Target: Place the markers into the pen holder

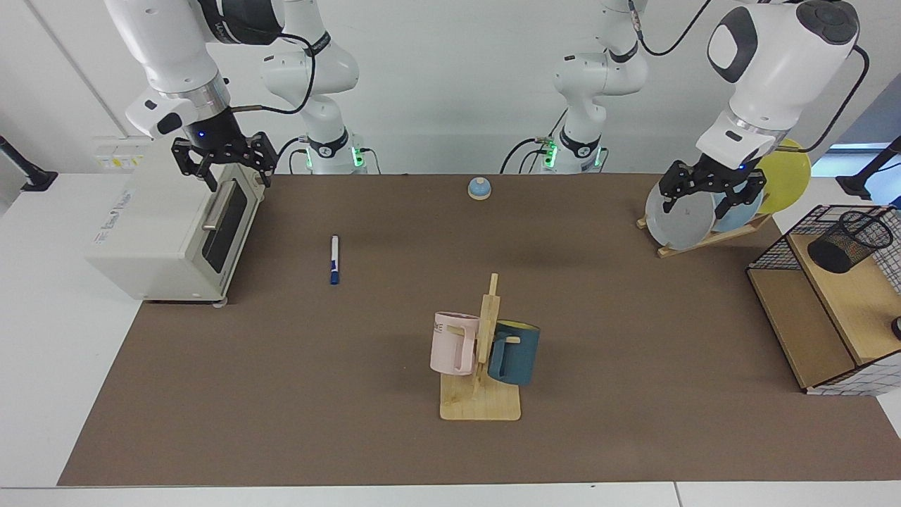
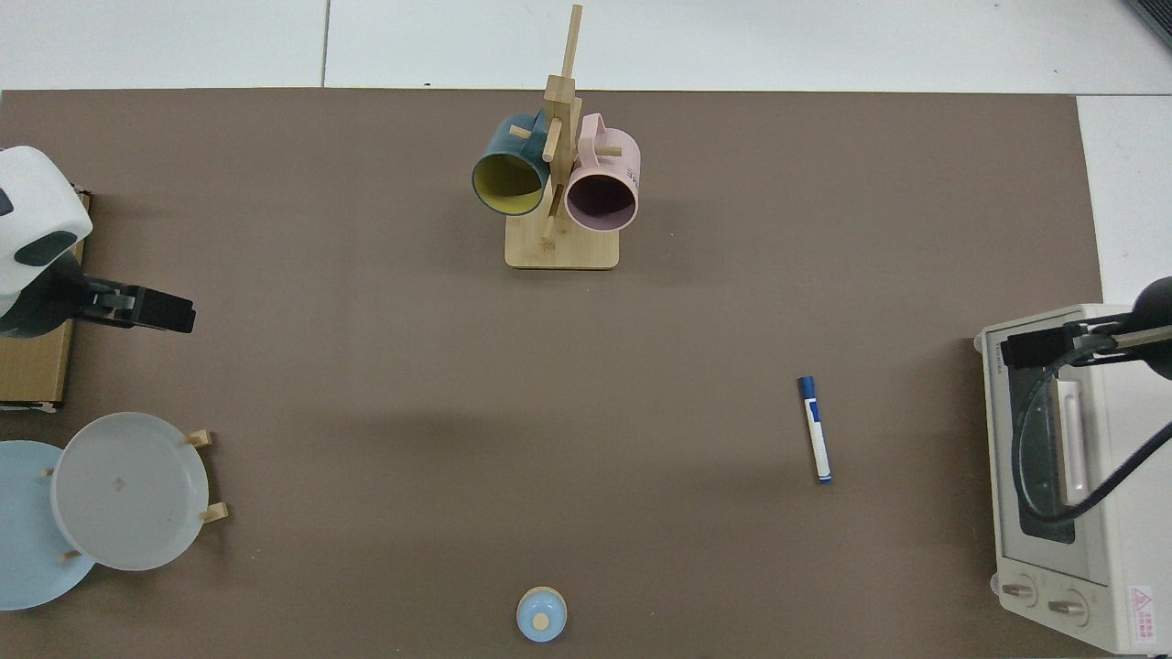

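Observation:
The marker (image 1: pixel 334 259) (image 2: pixel 814 428), white-barrelled with a blue cap, lies flat on the brown mat, nothing touching it. The pen holder (image 1: pixel 848 241), a small black mesh cup, sits tilted on the wooden shelf at the facing view's right edge; the top view does not show it. My right gripper (image 1: pixel 227 172) (image 2: pixel 1012 351) hangs open over the toaster oven, up and to the left of the marker in the facing view. My left gripper (image 1: pixel 704 201) (image 2: pixel 174 316) hangs open in front of the plate rack, to the left of the pen holder. Both are empty.
A white toaster oven (image 1: pixel 176 232) (image 2: pixel 1071 476) stands beside the marker. A wooden mug rack (image 1: pixel 482 405) (image 2: pixel 560 252) holds a pink and a teal mug mid-table. Plates lean in a rack (image 1: pixel 686 218). A blue bell (image 1: pixel 479 188) sits at the back. A wire-grid frame (image 1: pixel 774 246) surrounds the shelf.

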{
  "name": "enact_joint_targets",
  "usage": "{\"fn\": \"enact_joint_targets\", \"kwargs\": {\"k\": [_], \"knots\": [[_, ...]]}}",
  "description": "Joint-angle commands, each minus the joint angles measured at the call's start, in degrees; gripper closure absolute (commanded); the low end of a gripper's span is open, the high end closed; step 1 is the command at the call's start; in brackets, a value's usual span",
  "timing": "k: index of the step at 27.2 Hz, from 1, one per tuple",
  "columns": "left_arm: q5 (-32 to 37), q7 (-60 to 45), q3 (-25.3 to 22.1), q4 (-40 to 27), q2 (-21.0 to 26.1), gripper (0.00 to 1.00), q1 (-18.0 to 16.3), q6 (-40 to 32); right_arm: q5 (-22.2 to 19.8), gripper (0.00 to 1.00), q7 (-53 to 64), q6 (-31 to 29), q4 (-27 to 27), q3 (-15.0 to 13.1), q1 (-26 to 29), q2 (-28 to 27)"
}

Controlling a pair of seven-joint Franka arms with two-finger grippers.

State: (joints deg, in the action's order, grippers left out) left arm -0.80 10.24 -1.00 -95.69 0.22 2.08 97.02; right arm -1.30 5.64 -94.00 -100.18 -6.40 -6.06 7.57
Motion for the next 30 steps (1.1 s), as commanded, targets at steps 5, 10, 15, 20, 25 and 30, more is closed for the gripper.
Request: {"fn": "enact_joint_targets", "kwargs": {"k": [5, 10, 15, 20, 25, 30], "knots": [[-0.43, 0.13, -0.32, -1.51, -0.84, 0.00, 0.55, 1.24, 0.60, 0.00, -1.51, 3.12, 0.95, 0.60, 0.61, 0.78], [-0.43, 0.66, -0.32, -1.77, -0.93, 0.00, 0.64, 1.24, 0.51, 0.00, -2.39, 3.12, 0.86, 0.95, 0.52, 1.22], [-0.43, 0.48, -0.32, -1.78, -0.93, 0.00, 0.64, 1.51, 0.51, 0.00, -2.39, 3.12, 0.86, 0.95, 0.52, 0.95], [-0.43, 0.57, -0.41, -1.78, -0.84, 0.00, 0.73, 1.68, 0.60, 0.00, -2.39, 3.82, 1.13, 0.87, 0.52, 0.51], [-0.35, 1.10, -0.41, -1.86, -0.84, 0.00, 0.73, 1.51, 0.25, 0.00, -2.30, 5.93, 1.91, 0.69, 0.96, -0.54], [-0.43, 0.74, -0.41, -1.69, -0.66, 0.00, 0.90, 2.12, 1.83, 0.00, -4.48, 1.29, 0.96, 0.78, 0.35, -0.28]]}}
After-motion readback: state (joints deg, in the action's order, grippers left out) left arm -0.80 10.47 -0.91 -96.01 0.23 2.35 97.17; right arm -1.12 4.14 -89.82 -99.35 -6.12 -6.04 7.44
